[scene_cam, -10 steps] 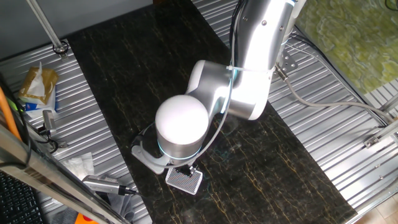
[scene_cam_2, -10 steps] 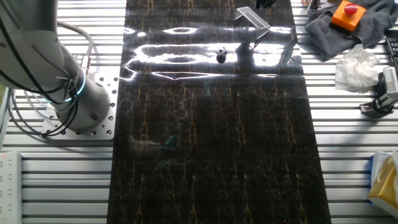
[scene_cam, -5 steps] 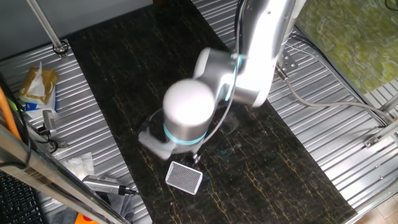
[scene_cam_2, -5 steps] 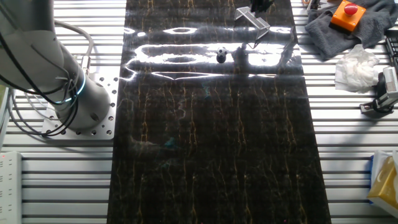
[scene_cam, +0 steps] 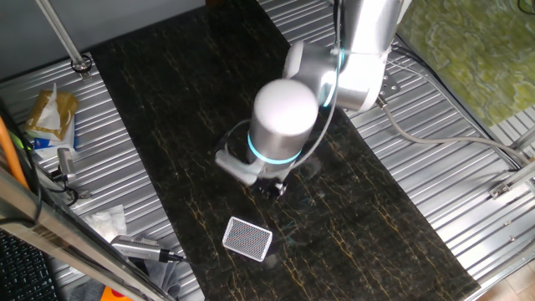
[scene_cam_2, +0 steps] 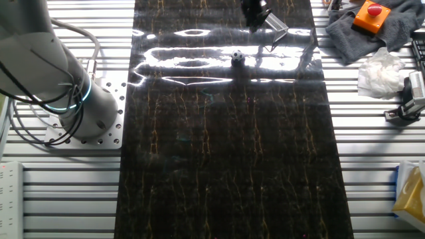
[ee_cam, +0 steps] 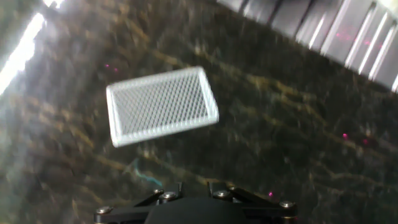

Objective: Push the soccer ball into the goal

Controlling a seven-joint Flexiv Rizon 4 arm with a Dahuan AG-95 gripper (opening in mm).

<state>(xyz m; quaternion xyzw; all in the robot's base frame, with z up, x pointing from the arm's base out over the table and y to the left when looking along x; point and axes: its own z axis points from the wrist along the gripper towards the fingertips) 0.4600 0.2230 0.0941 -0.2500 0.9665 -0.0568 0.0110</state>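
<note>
The small black-and-white soccer ball (scene_cam_2: 237, 57) lies on the dark marble-patterned mat. The arm hides it in the first fixed view. The goal (scene_cam: 248, 239), a white-rimmed rectangle of fine dark mesh, stands on the mat, its mesh at a slant. It also shows in the hand view (ee_cam: 161, 104) and, partly, at the top of the other fixed view (scene_cam_2: 275, 23). My gripper (scene_cam: 272, 186) hangs over the mat a short way from the goal. In the other fixed view my gripper (scene_cam_2: 252, 10) is just left of the goal, beyond the ball. Its two fingertips (ee_cam: 180, 185) stand close together and hold nothing.
The mat (scene_cam: 167, 100) lies on ribbed metal table. A grey cloth with an orange box (scene_cam_2: 369, 14), crumpled tissue (scene_cam_2: 380, 73) and a tool (scene_cam_2: 410, 99) lie at one side. Packets (scene_cam: 50, 117) and tools (scene_cam: 138, 248) lie at the other side. The arm's base (scene_cam_2: 80, 113) stands beside the mat.
The arm has swung away from the goal, which it partly covered a second ago and which now lies uncovered. The gripper now sits near the ball. Ball and goal have not moved.
</note>
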